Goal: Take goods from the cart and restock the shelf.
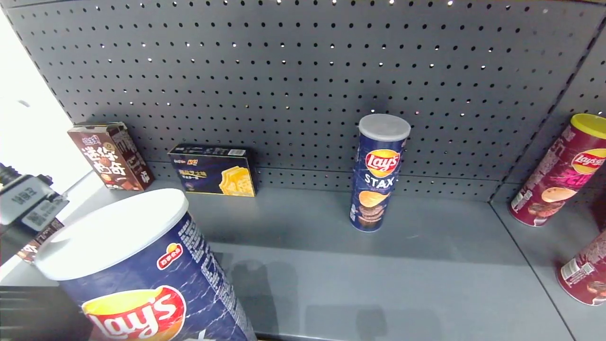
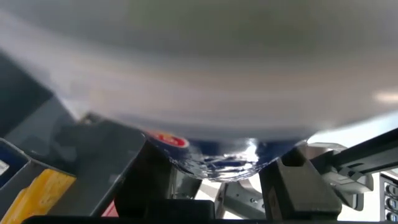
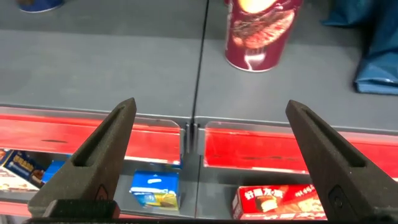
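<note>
Right, left side first: the left gripper [image 2: 217, 186] is clamped on the held can [image 1: 142, 270], with dark fingers [image 2: 140, 180] on either side of its blue wall, so I'm logging it as gripped. That can is at 7 o'clock in the head view, upright with its white lid up, raised in front of the shelf [image 1: 378, 284] and not yet set down. It's likely carried upright so it goes straight onto its base. The brown box [image 1: 110, 156] is at 10 o'clock, at the back by the pegboard [image 1: 284, 71]. The yellow-print box [image 1: 218, 171] is near it toward 11, also at the back. The standing blue can [image 1: 377, 173] is at 1 o'clock and has the same design as the held one, so the bare deck near it looks like the drop spot. The maroon can [image 1: 558, 170] is at 3 o'clock, past the divider, and the second maroon can [image 1: 584, 274] is at 4 o'clock. The right gripper [image 3: 211, 168] is spread wide and holds nothing, over the shelf's front lip with the red strip [image 3: 62, 134]. It's moving, clear of the left arm's path.
</note>
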